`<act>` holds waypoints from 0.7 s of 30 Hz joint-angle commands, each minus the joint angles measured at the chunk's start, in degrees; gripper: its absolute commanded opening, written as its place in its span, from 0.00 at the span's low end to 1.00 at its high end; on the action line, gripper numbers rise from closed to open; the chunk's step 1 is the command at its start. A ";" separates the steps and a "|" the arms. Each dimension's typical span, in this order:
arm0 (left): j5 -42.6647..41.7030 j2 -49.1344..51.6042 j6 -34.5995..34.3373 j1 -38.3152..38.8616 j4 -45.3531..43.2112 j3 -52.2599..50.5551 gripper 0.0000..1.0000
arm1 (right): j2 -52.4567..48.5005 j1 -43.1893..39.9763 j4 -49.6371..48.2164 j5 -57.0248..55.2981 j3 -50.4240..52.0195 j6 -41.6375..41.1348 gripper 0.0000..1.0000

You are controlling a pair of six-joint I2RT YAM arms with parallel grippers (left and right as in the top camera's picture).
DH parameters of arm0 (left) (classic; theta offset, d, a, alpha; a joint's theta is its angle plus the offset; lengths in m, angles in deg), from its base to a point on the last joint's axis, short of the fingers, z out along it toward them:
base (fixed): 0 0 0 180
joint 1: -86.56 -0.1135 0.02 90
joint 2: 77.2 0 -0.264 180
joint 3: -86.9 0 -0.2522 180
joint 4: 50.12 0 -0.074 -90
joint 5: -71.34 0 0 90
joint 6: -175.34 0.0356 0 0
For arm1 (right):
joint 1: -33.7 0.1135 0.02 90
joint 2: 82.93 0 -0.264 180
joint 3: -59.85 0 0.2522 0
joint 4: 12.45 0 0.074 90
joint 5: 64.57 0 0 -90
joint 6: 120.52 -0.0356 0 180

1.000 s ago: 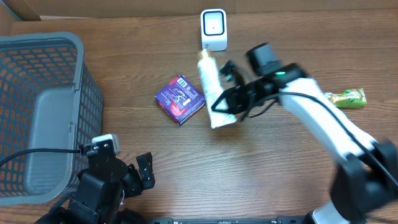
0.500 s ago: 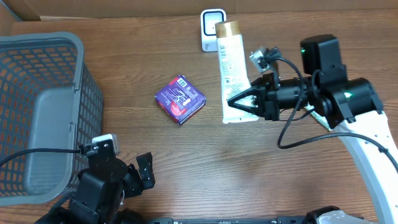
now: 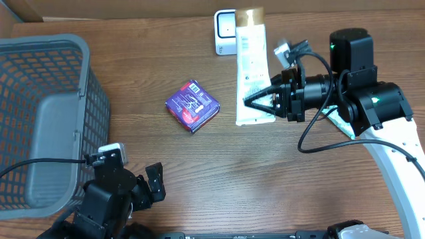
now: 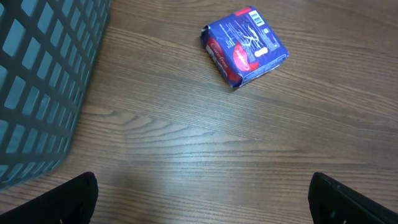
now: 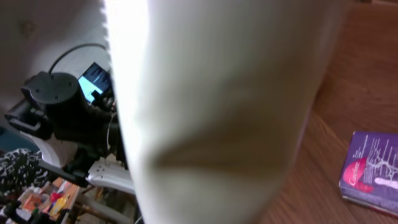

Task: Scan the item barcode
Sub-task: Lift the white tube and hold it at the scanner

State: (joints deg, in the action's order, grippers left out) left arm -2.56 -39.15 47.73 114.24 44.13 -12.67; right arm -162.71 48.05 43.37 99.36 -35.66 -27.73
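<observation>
1. My right pincer is closed narrow on the flat crimped end of the white tube.
2. From overhead, the tube runs away from that pincer toward the far edge of the worktop, with its gold cap at the far end.
3. The cap end is held high above the white scanner and overlaps its right edge in the overhead view. They do not touch.
4. The middle of the right wrist view is filled by the tube, which is blurred and shows no legible print.
5. A purple box lies flat on the worktop left of the tube and apart from it. It also shows in the left wrist view.
6. My left pincer stands wide and holds nothing. Its fingertips sit at the bottom corners of the wrist view.
7. The left pincer is at the near edge of the worktop, beside the grey basket.
</observation>
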 commanded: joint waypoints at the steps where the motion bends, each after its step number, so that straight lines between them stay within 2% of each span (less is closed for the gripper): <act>1: 0.39 0.04 -1.01 0.20 -0.17 -0.15 1.00 | 0.48 -0.26 -4.63 -4.02 -1.97 -10.14 0.03; 4: 0.39 0.07 -1.01 0.20 -0.17 -0.15 0.99 | 0.17 -0.11 -6.40 -17.14 -2.97 -13.14 0.03; 6: 0.39 0.04 -1.01 0.20 -0.17 -0.15 1.00 | -1.31 -0.11 -3.39 -24.13 -6.43 -12.94 0.03; 14: 0.37 0.07 -1.01 0.20 -0.17 -0.15 1.00 | -19.06 1.33 17.62 -45.64 -36.92 -7.26 0.03; 17: 0.37 0.07 -1.01 0.20 -0.17 -0.15 1.00 | -26.56 3.26 20.31 -55.23 -46.51 -6.71 0.03; 20: 0.39 0.04 -1.01 0.20 -0.17 -0.15 1.00 | -31.50 6.21 20.72 -67.43 -50.03 -4.26 0.03; 21: 0.39 0.04 -1.01 0.20 -0.17 -0.15 0.99 | -33.16 7.93 19.85 -75.12 -50.05 -4.09 0.03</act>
State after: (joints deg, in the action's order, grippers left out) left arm -2.56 -39.15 47.73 114.24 44.13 -12.67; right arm -192.26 52.09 64.14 44.37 -82.68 -34.90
